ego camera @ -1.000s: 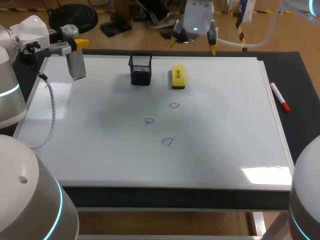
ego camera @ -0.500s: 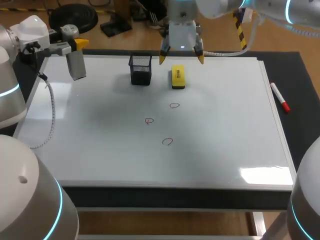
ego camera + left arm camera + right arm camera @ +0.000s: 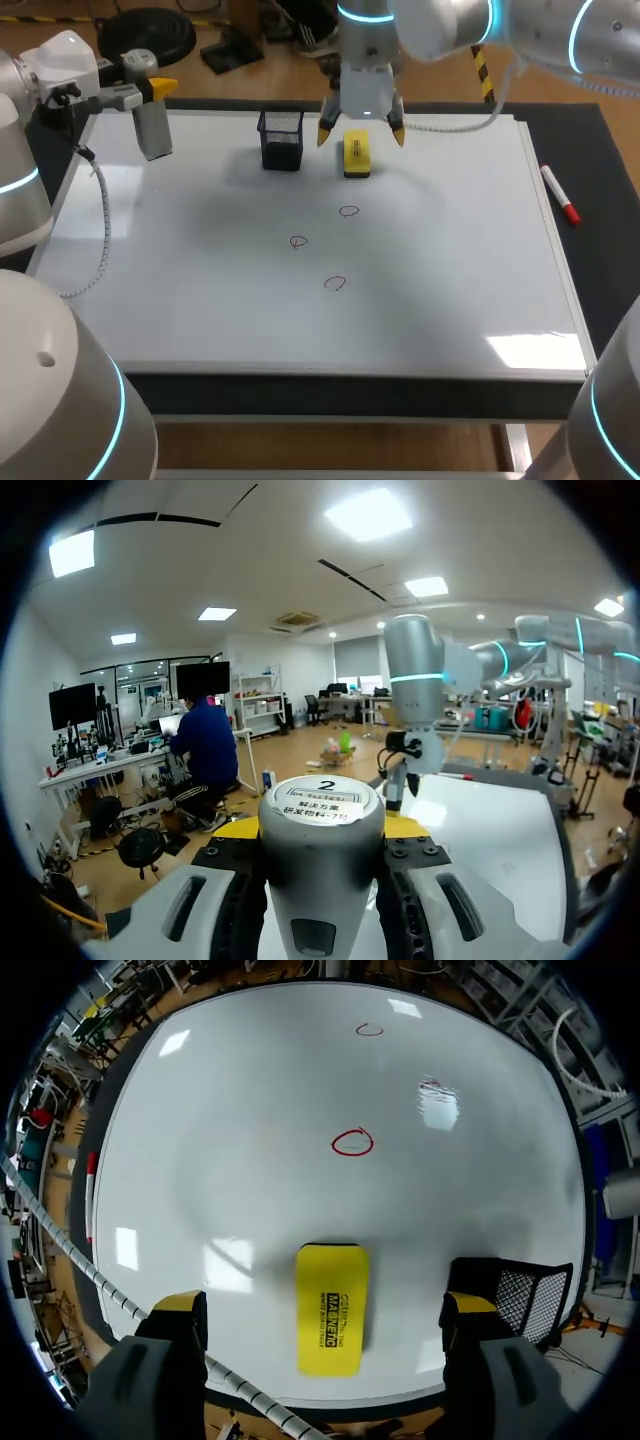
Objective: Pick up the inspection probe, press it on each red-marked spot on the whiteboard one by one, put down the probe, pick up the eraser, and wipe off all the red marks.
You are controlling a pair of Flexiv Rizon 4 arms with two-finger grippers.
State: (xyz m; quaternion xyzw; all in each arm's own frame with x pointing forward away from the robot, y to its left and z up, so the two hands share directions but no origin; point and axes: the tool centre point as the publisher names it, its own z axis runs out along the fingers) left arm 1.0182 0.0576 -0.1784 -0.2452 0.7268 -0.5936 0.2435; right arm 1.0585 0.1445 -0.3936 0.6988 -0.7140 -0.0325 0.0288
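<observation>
Right jaws apart above the eraser (image 3: 355,154); left jaws clamped on the probe (image 3: 153,130).

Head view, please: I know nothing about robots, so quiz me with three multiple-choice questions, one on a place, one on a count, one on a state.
1. Where does the yellow eraser lie?
A) beside the black mesh cup
B) on the floor
C) on top of a pen

2. How many red circles are drawn on the whiteboard?
A) one
B) three
C) six

3. How do the right arm's jaws stand?
A) shut on the eraser
B) shut on a pen
C) open, above the eraser

1 A: eraser and cup sit side by side at the board's far edge.
2 B: three circles show near the board's middle.
3 C: the right wrist view shows the yellow tips wide apart, clear of the eraser.
</observation>
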